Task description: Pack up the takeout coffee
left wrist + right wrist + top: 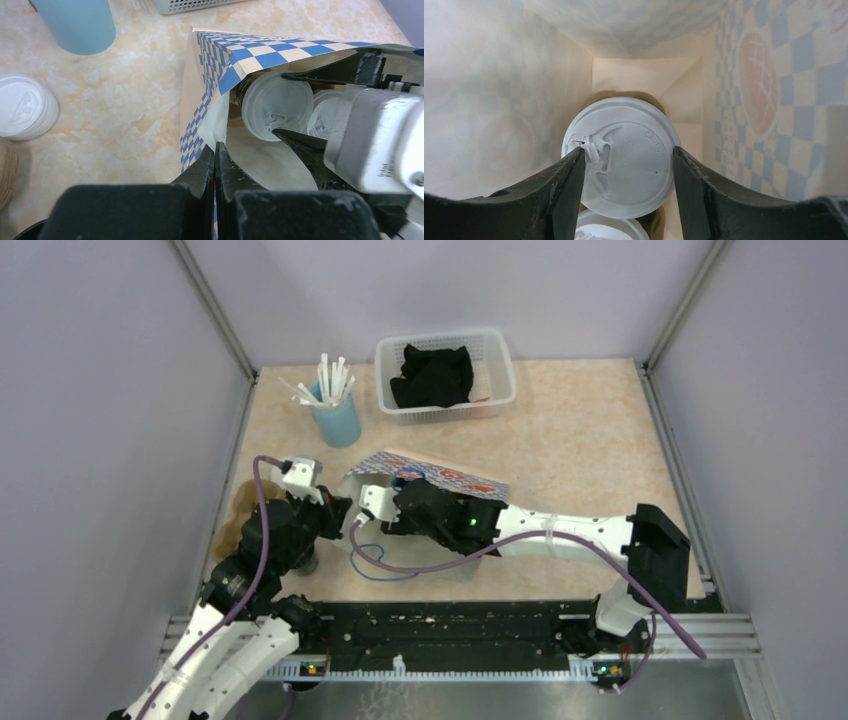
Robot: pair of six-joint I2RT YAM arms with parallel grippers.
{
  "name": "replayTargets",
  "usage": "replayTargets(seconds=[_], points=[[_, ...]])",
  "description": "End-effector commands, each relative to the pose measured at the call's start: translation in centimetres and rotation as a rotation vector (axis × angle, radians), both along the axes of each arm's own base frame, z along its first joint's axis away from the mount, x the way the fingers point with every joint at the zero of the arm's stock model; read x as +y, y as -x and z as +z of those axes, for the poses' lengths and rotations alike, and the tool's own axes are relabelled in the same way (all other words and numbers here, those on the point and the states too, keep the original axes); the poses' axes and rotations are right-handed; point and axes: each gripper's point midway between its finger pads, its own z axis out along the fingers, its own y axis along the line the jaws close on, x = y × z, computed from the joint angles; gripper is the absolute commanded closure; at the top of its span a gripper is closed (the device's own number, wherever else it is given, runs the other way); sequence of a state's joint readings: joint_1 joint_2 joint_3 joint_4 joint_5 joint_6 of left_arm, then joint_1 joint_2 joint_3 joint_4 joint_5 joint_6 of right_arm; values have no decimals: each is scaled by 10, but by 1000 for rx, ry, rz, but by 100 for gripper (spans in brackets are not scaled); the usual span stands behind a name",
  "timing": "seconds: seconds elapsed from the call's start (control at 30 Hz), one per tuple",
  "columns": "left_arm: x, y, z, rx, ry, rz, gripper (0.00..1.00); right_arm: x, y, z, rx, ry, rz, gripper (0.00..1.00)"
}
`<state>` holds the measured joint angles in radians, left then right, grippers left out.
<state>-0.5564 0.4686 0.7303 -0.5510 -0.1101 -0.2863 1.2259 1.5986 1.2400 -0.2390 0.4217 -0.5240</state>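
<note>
A blue-checked paper bag (440, 475) stands upright on the table with its mouth open. My left gripper (216, 150) is shut on the edge of the bag's (260, 50) mouth and holds it open. My right gripper (626, 155) reaches deep inside the bag. Its fingers press both sides of a takeout coffee cup's white lid (624, 150). A second white-lidded cup (609, 227) sits right beside the first, with something brown between them. Both lids (275, 102) show through the bag's mouth in the left wrist view. The cups' bodies are hidden.
A blue cup of white straws (335, 415) stands at the back left. A white basket (497, 390) holding black cloth sits behind the bag. A stack of white lids (22, 105) and a brown stack (235, 515) lie left of the bag. A blue cable loop (385, 565) lies in front.
</note>
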Motion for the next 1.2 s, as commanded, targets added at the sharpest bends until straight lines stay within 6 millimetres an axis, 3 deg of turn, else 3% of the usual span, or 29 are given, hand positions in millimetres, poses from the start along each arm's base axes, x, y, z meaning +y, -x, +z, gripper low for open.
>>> replayTargets(seconds=[0.0,0.37,0.57,0.87,1.17], points=[[1,-1,10,-13,19,11,100,1,-9,0,-21,-26,1,41],[-5,-4,15,5,29,-1,100,7,-11,-13,-18,-38,65,41],[-6,-3,16,18,34,2,100,-1,-23,-22,-25,-21,49,41],[-3,-4,19,22,29,18,100,-6,-26,-39,-3,3,61,41],[-4,3,27,93,65,32,100,-4,-27,-40,18,9,82,40]])
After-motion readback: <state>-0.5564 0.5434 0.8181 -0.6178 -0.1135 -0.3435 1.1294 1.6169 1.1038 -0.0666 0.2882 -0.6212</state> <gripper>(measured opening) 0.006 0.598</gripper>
